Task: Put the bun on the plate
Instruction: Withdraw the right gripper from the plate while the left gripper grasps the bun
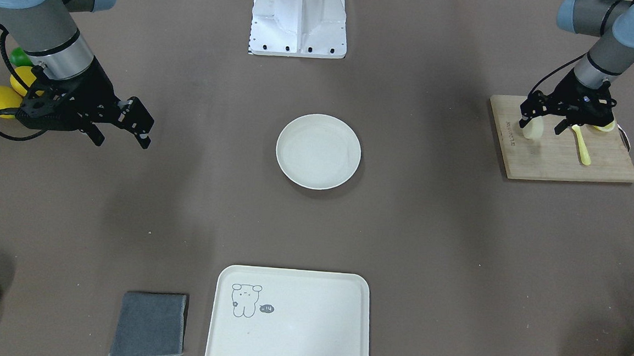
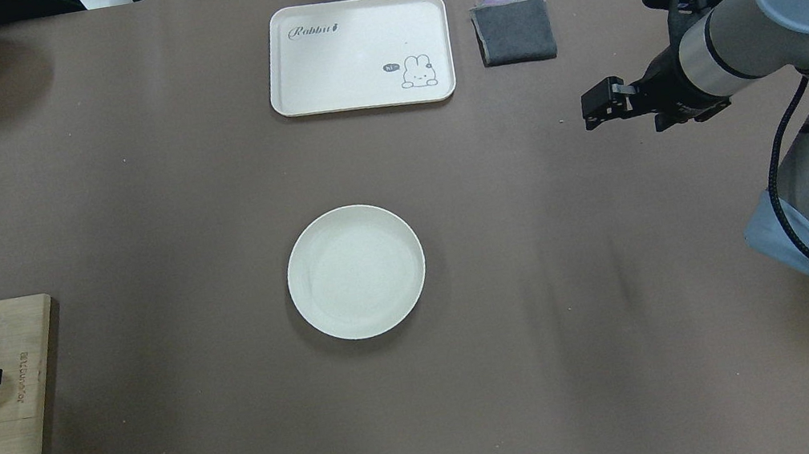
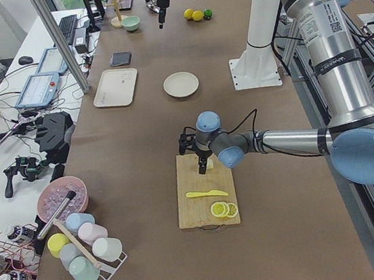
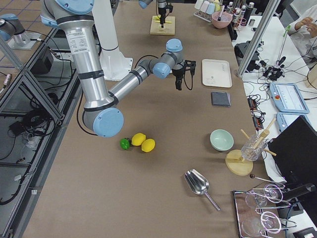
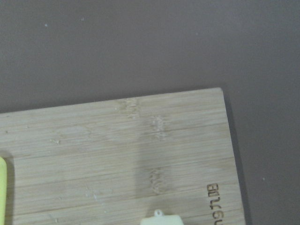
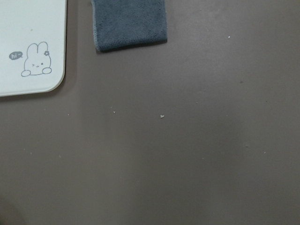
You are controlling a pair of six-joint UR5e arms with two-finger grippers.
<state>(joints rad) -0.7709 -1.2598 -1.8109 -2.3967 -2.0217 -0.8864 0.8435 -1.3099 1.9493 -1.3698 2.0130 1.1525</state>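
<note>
Cream tray (image 1: pixel 291 330) lies at the tabletop's operator-side edge; the plate (image 1: pixel 318 151) sits at the tabletop's centre; the bun (image 1: pixel 533 129) stands on the wooden board (image 1: pixel 563 160) at the tabletop's left end, well apart from the plate, under the spread left claw (image 1: pixel 543 126); the right claw (image 1: pixel 122 143) hangs spread over the tabletop's right side.
</note>
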